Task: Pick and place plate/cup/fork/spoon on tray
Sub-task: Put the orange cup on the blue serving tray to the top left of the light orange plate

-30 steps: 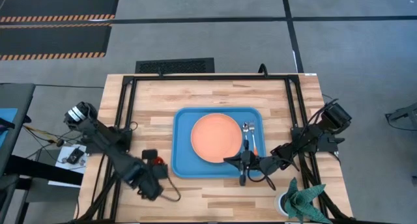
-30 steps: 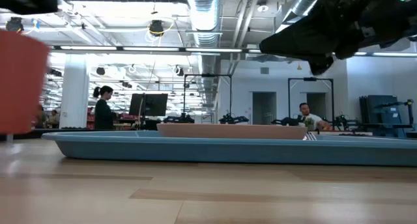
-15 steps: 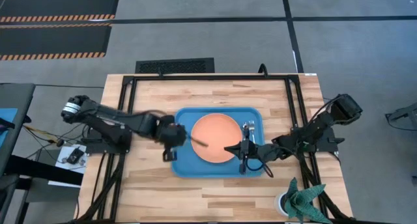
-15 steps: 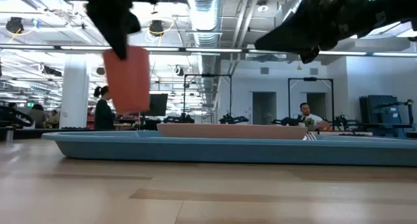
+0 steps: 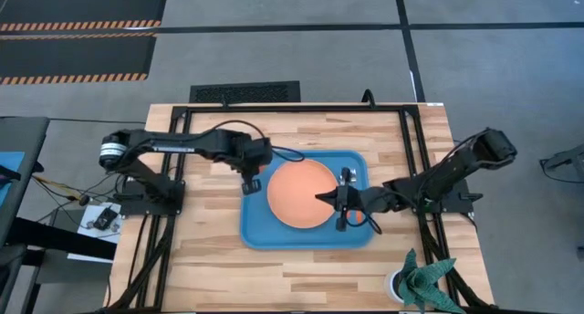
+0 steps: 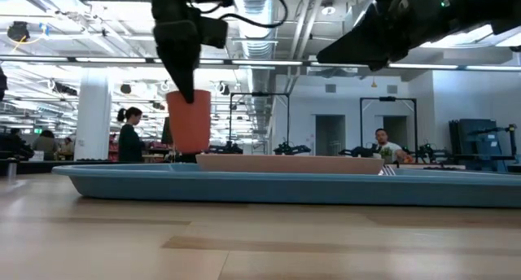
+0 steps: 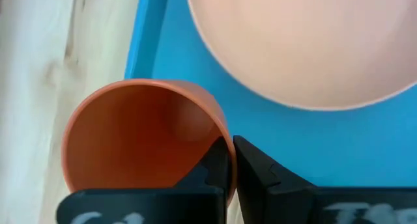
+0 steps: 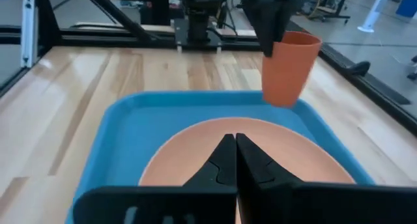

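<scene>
While the high view hid the cup under the left arm, the low view showed the cup (image 6: 190, 121) hanging upright in the air above the tray (image 6: 277, 186), clear of its floor. The left wrist view showed the left pincer (image 7: 228, 160) pinching the cup's rim, 1 finger inside and 1 outside, with the cup over the tray's edge, partly above the tabletop (image 7: 39, 68) and just beside the plate (image 7: 306, 42). From above, the left arm reached across from the tabletop's left side, its pincer (image 5: 252, 175) at the tray's far left corner. 0.5 s earlier that pincer had been nearer the tray's left rim, and 1 s earlier off the tray near the front left.

The right pincer (image 5: 322, 198) hovered over the plate's right edge with its fingers pressed together, as the right wrist view (image 8: 231, 160) showed; it had drifted slightly farther back. The plate (image 5: 302, 193) lay flat in the tray (image 5: 256, 232). The fork or spoon (image 5: 348, 177) lay in the tray to the plate's right; I could not tell them apart.
</scene>
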Controlling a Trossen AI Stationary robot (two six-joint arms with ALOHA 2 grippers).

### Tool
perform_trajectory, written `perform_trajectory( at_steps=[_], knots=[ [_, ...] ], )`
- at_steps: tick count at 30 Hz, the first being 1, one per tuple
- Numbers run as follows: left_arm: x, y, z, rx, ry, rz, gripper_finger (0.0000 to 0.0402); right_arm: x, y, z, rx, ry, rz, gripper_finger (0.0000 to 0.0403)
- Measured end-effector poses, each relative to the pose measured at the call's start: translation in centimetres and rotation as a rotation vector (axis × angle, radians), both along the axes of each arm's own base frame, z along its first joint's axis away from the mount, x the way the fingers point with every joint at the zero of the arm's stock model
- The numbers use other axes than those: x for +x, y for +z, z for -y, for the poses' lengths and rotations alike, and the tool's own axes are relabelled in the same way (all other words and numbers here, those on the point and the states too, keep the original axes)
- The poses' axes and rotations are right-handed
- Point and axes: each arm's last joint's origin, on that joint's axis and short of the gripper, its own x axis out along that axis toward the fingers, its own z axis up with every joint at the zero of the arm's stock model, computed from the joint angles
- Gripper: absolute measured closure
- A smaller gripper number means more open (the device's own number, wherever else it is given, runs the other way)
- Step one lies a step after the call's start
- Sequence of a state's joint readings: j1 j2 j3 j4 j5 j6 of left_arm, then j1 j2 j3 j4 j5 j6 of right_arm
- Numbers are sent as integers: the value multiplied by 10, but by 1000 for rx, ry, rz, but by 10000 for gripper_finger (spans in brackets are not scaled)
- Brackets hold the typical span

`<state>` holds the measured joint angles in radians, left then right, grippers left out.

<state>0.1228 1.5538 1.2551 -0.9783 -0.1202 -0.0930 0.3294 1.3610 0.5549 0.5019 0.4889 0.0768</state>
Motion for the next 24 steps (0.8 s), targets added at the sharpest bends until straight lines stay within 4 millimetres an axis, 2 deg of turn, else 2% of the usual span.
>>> perform_trajectory(
  at_steps=[5, 13, 24],
  knots=[
    [16, -1, -4, -3, -12, -37, 401, 1, 2, 9, -24, 8, -7, 396],
    [19, -4, -21, -9, 17, -16, 401, 3, 1, 20, -34, 28, -33, 396],
    [29, -30, -26, -74, 7, -108, 401, 4, 1, 24, -57, 42, -37, 396]
  ],
)
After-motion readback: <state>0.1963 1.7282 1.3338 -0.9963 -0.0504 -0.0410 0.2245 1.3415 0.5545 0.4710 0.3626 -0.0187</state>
